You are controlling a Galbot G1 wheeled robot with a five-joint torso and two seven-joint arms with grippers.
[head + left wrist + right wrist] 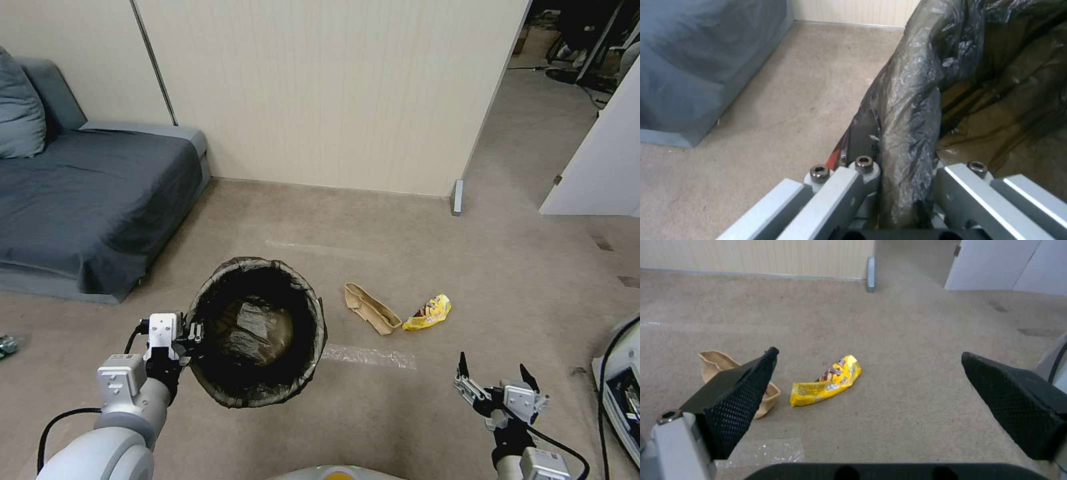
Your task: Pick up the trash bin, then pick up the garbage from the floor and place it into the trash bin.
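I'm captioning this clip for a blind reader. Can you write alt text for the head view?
The left gripper holds the bag-lined trash bin by its rim, above the carpet floor. The open right gripper hovers near a flattened tan carton and a yellow wrapper lying ahead.

Even, soft indoor light, faint shadows, slight wide-angle bending at edges, blurry wrist views.

No legible text anywhere; yellow wrapper [826,385] carries print, too blurred to read
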